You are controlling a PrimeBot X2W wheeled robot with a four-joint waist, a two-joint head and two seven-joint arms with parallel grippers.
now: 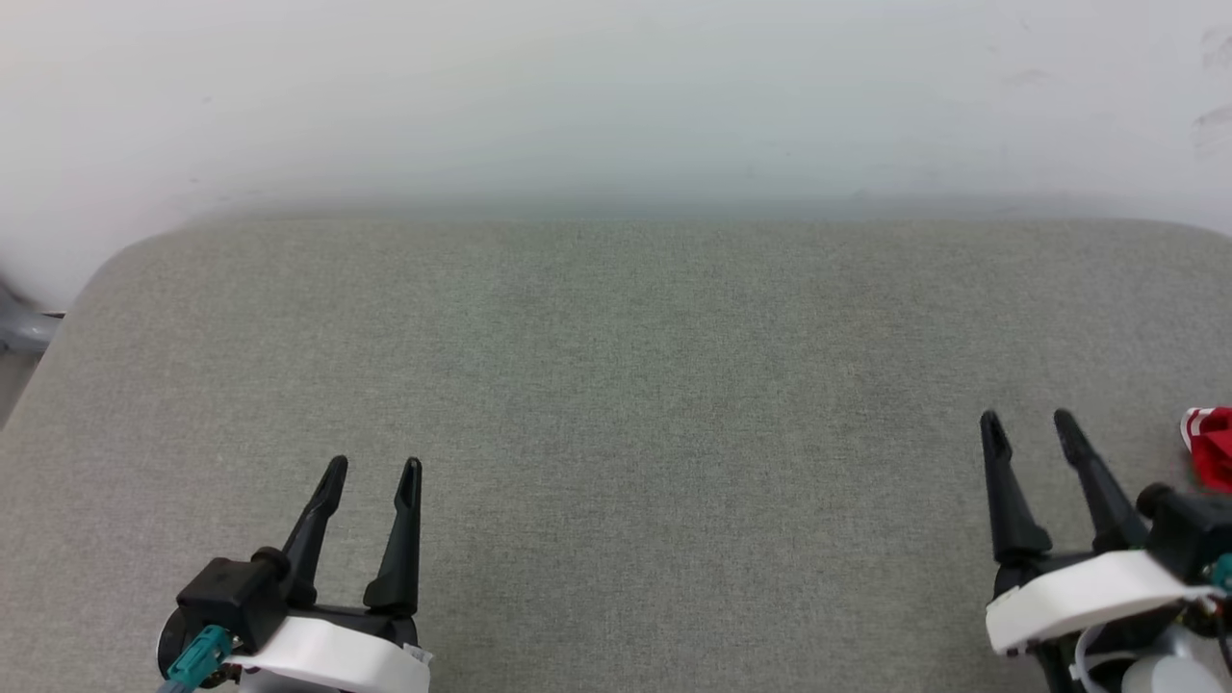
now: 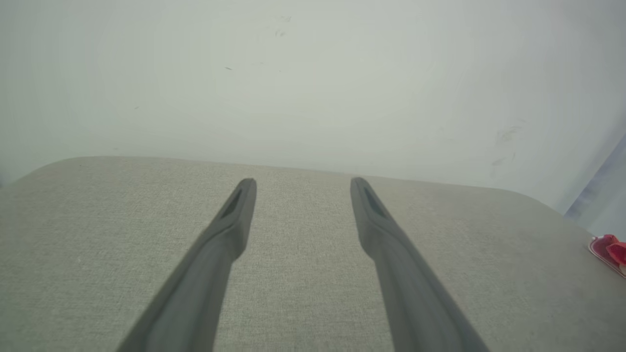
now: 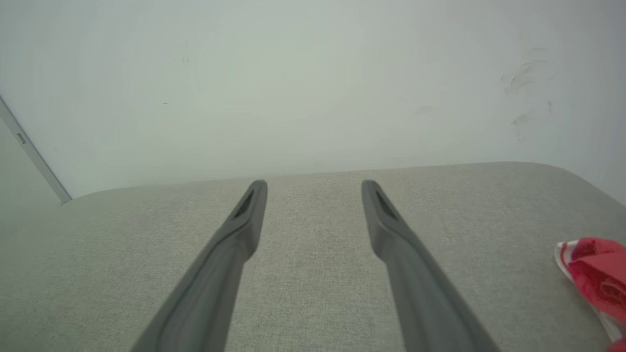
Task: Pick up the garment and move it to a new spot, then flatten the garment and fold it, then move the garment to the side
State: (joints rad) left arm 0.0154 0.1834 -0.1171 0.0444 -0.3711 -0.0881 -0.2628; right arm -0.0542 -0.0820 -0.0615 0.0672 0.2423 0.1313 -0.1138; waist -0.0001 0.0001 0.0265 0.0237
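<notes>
Right gripper [image 1: 1026, 420], fingers apart and empty, nearer by far to the red garment [image 1: 1211, 457] bunched at the right edge of the grey cushion [image 1: 616, 385], just to that gripper's right, long axis untellable; left gripper [image 1: 374, 464], likewise spread, well apart.

Head overhead, wrists low, sharing grey surface [image 1: 616, 385]

The left tool [image 1: 375, 467] and right tool [image 1: 1026, 419] both point forward, jaws spread wide, gripping nothing.
</notes>
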